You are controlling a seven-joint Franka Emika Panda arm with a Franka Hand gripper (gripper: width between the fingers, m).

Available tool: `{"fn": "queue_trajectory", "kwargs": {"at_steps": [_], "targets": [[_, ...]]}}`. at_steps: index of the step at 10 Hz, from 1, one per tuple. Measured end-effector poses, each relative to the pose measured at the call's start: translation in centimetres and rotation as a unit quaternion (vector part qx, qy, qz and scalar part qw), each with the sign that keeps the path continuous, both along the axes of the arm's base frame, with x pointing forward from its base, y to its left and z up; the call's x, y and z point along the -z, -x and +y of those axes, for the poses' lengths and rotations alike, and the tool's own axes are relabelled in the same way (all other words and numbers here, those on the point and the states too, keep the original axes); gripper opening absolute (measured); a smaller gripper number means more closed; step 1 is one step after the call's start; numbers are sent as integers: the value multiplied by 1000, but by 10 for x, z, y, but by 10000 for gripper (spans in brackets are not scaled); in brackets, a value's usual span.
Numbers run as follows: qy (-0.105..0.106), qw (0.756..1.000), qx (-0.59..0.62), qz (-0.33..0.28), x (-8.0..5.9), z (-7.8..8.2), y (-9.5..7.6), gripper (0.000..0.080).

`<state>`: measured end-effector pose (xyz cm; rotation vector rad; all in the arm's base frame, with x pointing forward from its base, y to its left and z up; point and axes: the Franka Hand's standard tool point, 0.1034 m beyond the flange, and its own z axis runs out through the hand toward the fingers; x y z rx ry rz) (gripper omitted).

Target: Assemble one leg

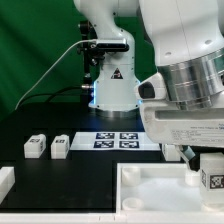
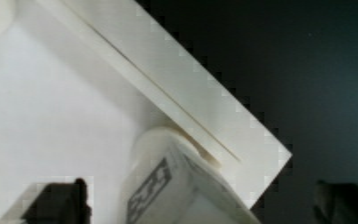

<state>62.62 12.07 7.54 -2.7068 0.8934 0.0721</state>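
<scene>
In the exterior view my gripper (image 1: 203,160) hangs low at the right, over the large white tray-shaped piece (image 1: 150,192). A leg (image 1: 212,179), a small white block with its tag facing the camera, stands just under the gripper at the tray's right side. In the wrist view this leg (image 2: 179,180) lies tilted between my fingers, at the tray's raised corner (image 2: 194,95). The dark fingertips (image 2: 57,203) stand wide apart, with a gap to the leg on each side. My gripper (image 2: 199,206) is open. Two more legs (image 1: 37,146) (image 1: 60,146) lie on the table at the left.
The marker board (image 1: 120,139) lies in the middle of the black table, in front of the arm's base (image 1: 112,90). A white part (image 1: 5,182) shows at the exterior view's left edge. A green backdrop and a cable are behind.
</scene>
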Motion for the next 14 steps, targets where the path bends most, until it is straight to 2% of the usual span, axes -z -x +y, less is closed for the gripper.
{"fn": "queue_trajectory", "kwargs": {"at_steps": [1,3,4,5,6,7,8,9,11,13,14], "targets": [[14,997,-71,-17,2,-4,0,646],[68,974,-213,-46,1,-13,-7,649],[74,970,-227,-48,1,-11,-7,649],[72,971,-223,-47,1,-12,-7,649],[70,974,-209,-44,1,-11,-7,551],[65,986,-153,-32,1,-9,-7,551],[62,992,-111,-22,1,-8,-7,368],[58,997,-53,-8,1,-9,-7,294],[49,996,76,22,1,-9,-7,294],[41,961,267,65,1,-11,-7,294],[21,919,385,80,4,-13,-6,294]]}}
